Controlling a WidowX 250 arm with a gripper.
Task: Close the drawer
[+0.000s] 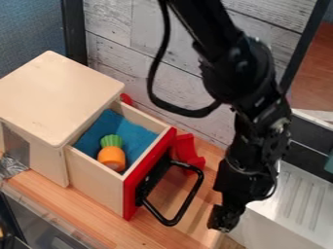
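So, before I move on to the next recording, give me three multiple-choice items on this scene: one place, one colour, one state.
1. Where is the orange toy with the green top?
A) On top of the wooden box
B) Inside the drawer
C) On the floor

2. What colour is the drawer's front?
A) Green
B) White
C) Red

3. How does the drawer stand?
A) Pulled open
B) Fully shut
C) Lifted out of the box

Answers:
1: B, it lies on the blue lining between the drawer's walls.
2: C, the panel behind the black handle is red.
3: A, the drawer juts out of the box and its inside can be seen.
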